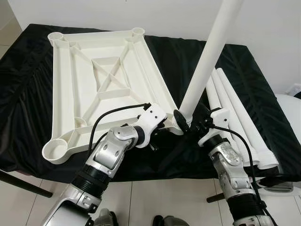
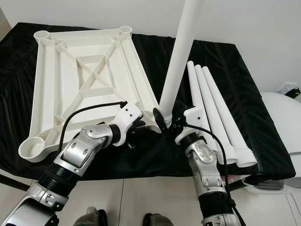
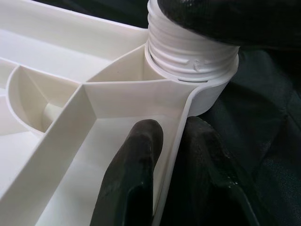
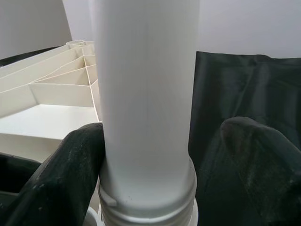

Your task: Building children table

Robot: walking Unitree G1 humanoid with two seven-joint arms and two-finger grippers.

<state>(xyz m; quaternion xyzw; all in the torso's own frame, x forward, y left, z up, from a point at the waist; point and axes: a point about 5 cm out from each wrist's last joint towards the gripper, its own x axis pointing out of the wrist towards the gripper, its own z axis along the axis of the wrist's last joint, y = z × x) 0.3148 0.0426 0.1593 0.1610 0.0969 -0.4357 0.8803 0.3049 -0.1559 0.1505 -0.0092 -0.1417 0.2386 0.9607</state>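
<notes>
Inverted white tabletop (image 1: 106, 89) lies on the black-covered bench (image 1: 28, 84), occupying its left half. Left gripper (image 3: 171, 141) is clamped on the tabletop's near-right rim wall, one finger inside and one outside. Right gripper (image 4: 164, 141) is open around the upright leg (image 1: 209, 56) low on its shaft; the leg's threaded end (image 3: 188, 54) sits in the corner socket. Three spare legs (image 1: 235, 117) lie along the right edge. Judgement: hollow plastic, light, stiff and smooth, so it is likely to slip while being twisted; grip low, near the threads.
</notes>
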